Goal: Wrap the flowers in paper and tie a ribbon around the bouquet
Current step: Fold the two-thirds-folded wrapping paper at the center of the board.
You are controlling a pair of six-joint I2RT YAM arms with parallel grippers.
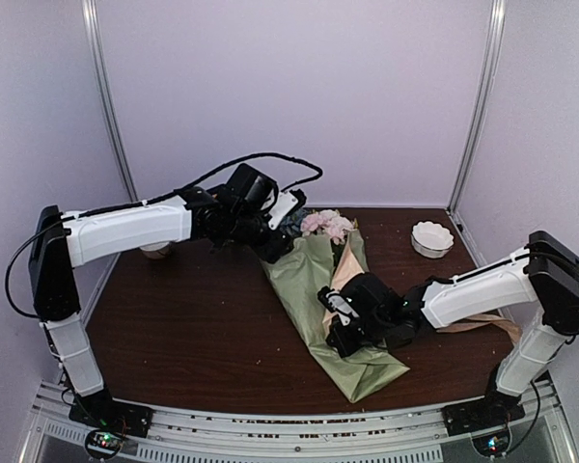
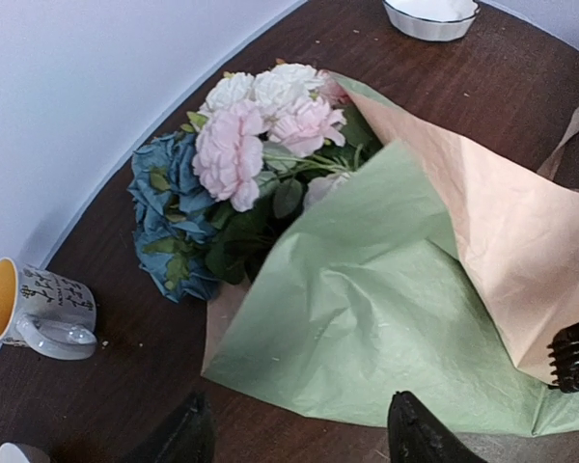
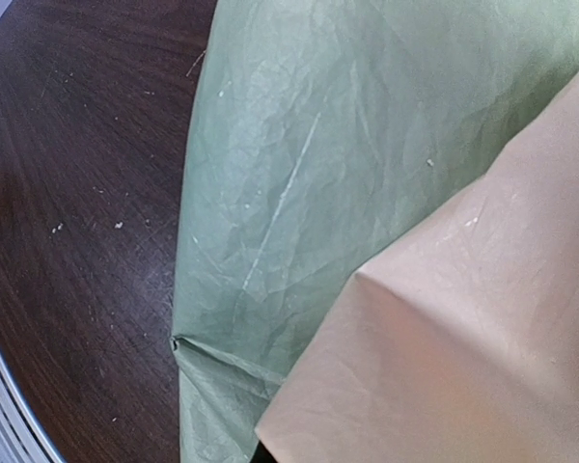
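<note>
**Paper half-folded over flowers**

The flowers [image 2: 246,145] lie mid-table on the sage paper [image 2: 367,289], blooms toward the far wall. The right gripper [image 1: 340,316] pinches the paper's upturned tan flap. The left gripper [image 2: 299,439] hovers near the blooms, jaws wide and empty.

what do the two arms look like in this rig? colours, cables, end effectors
Left arm and right arm: white link shells, black joint housings, black bases. A black cable loops above the left arm's wrist; another hangs by its shoulder. Left end effector: black, two tapered fingers. Right end effector: black with a white patch.
</note>
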